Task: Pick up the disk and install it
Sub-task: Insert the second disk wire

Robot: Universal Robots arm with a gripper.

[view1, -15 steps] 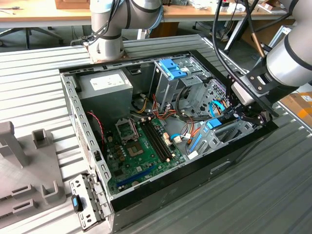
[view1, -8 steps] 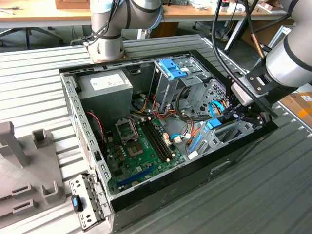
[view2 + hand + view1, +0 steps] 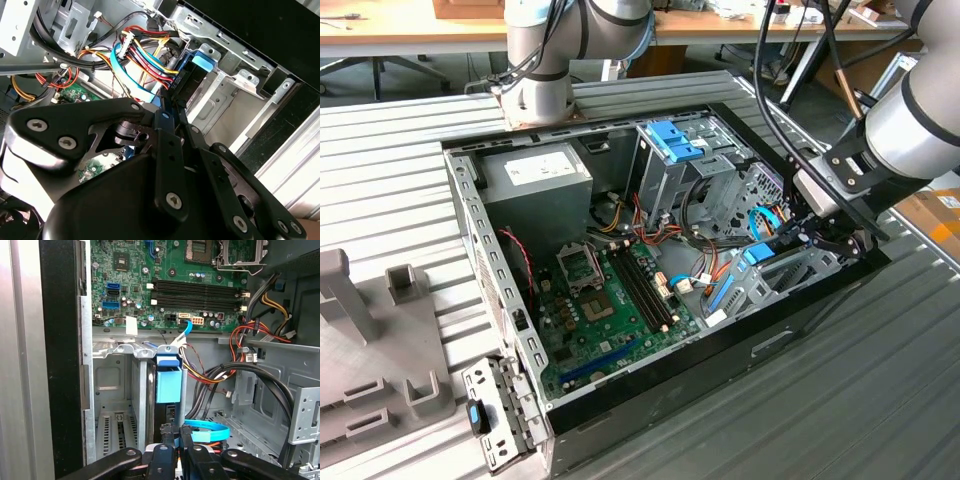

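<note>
The disk (image 3: 167,385) is being held on edge, its bright blue carrier frame standing upright directly ahead of the fingertips in the first wrist view and partly lowered into the grey metal drive bay (image 3: 120,390) of the open computer case (image 3: 500,300). In the second wrist view the blue carrier end (image 3: 200,67) is being seen just beyond the gripper (image 3: 167,112), pressed close to the bay's perforated wall. The gripper (image 3: 176,432) is being kept clamped on the disk's near edge, the two fingers drawn almost together around the thin body.

The step in hand is judged to be the seating of the disk in its slot. To be done well, the disk is being kept parallel to the bay walls so the carrier rails are being guided evenly, not wedged at a corner. Pressure is best being applied straight along the slot, with no twist.

A light blue data cable (image 3: 207,430) is lying just beside the fingers, and a bundle of coloured power wires (image 3: 145,52) is hanging near the disk's far end; both are being treated as snag risks. Beyond them the green motherboard (image 3: 170,285) is lying well apart from the fingertips.
</note>
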